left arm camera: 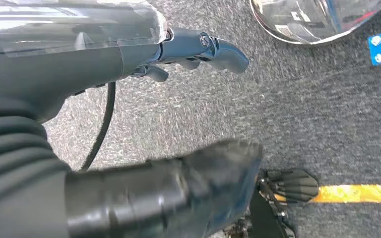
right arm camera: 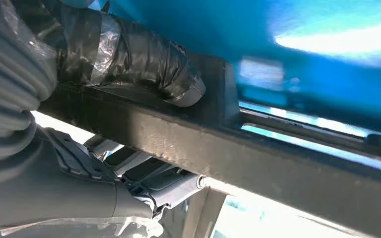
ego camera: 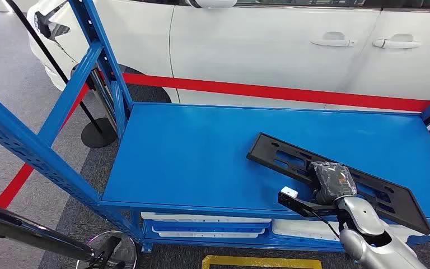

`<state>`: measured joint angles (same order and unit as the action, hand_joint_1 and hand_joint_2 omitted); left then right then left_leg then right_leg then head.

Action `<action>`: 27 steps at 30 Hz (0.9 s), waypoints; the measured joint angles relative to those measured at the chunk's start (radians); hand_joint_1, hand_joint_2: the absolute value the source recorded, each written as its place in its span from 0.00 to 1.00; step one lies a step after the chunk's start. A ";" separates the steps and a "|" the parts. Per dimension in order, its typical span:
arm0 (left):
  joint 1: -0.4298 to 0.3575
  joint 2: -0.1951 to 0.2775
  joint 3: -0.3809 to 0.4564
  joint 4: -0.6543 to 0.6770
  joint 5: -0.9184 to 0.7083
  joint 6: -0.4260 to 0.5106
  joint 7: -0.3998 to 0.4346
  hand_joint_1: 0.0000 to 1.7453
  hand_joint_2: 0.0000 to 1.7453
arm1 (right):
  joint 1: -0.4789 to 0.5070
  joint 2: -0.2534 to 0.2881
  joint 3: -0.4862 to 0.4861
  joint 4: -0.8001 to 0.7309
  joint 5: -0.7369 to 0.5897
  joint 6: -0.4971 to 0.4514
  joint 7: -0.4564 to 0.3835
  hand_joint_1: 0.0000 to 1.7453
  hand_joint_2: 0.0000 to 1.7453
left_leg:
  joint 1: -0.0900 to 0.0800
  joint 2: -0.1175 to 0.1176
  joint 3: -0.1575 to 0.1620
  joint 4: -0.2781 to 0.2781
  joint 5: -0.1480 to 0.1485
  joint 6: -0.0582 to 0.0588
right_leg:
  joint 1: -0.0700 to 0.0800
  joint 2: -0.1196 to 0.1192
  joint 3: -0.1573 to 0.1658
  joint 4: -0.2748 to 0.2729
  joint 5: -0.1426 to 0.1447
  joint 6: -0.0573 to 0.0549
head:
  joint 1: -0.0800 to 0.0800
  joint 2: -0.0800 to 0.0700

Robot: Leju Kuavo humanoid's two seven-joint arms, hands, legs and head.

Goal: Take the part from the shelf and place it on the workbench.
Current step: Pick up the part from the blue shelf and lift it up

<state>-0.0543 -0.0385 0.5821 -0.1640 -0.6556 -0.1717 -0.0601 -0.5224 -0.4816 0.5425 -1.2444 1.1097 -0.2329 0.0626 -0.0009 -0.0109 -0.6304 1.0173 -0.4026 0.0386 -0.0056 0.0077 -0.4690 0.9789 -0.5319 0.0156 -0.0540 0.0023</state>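
Observation:
A flat black part (ego camera: pixel 291 159), a long frame with cut-outs, is held slantwise above the blue shelf top (ego camera: pixel 190 151), its near right end reaching past the front edge. My right hand (ego camera: pixel 333 182) grips it at the near long edge. In the right wrist view the tape-wrapped thumb (right arm camera: pixel 144 64) presses on top of the part's black bar (right arm camera: pixel 258 158), and fingers (right arm camera: pixel 149 183) curl beneath it. My left hand (left arm camera: pixel 188 49) hangs over grey carpet, fingers apart and holding nothing.
A white car (ego camera: pixel 269 45) stands behind a red barrier belt (ego camera: pixel 269 91). Blue uprights (ego camera: pixel 106 61) rise at the shelf's left. White parts (ego camera: pixel 207 224) lie on the lower shelf. A chrome stanchion base (ego camera: pixel 109 252) and a yellow floor mark (ego camera: pixel 257 261) are near.

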 joint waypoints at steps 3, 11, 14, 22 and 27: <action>0.001 0.000 0.001 0.000 0.007 0.008 0.001 0.00 1.00 | 0.003 -0.002 -0.001 -0.008 -0.011 -0.004 -0.003 1.00 1.00 | 0.000 0.000 0.000 0.000 0.000 0.000 | 0.000 0.000 0.000 0.000 0.000 0.000 | 0.000 0.000; 0.019 0.000 0.017 0.000 0.035 0.007 0.005 0.00 1.00 | -0.006 -0.056 -0.073 -0.131 -0.200 0.017 -0.080 1.00 1.00 | -0.001 0.000 -0.001 0.001 0.000 0.000 | 0.000 0.000 0.000 0.000 0.000 0.000 | 0.000 0.000; 0.024 0.000 0.023 0.000 0.033 0.017 0.008 0.00 1.00 | -0.014 -0.068 -0.117 -0.185 -0.239 0.017 -0.113 1.00 1.00 | -0.002 0.000 -0.001 0.002 0.000 0.000 | -0.001 0.000 -0.001 0.000 0.000 0.000 | 0.000 0.000; 0.028 0.001 0.024 0.000 0.019 0.031 0.013 0.00 1.00 | -0.015 -0.080 -0.164 -0.230 -0.271 0.002 -0.157 1.00 1.00 | -0.008 -0.002 -0.003 0.006 -0.006 0.008 | -0.008 -0.001 -0.001 -0.001 -0.003 0.008 | 0.000 0.000; 0.032 0.003 0.024 0.000 0.006 0.038 0.017 0.00 1.00 | 0.002 -0.090 -0.181 -0.236 -0.258 -0.044 -0.183 1.00 1.00 | -0.002 0.002 0.004 -0.010 0.002 0.024 | -0.011 -0.001 -0.012 0.034 -0.034 0.020 | 0.001 0.000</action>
<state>-0.0223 -0.0352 0.6062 -0.1640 -0.6491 -0.1340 -0.0435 -0.5201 -0.5712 0.3611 -1.4800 0.8516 -0.2773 -0.1204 -0.0030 -0.0090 -0.6266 1.0073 -0.4006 0.0630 -0.0165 0.0065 -0.4807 1.0134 -0.5660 0.0361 -0.0534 0.0023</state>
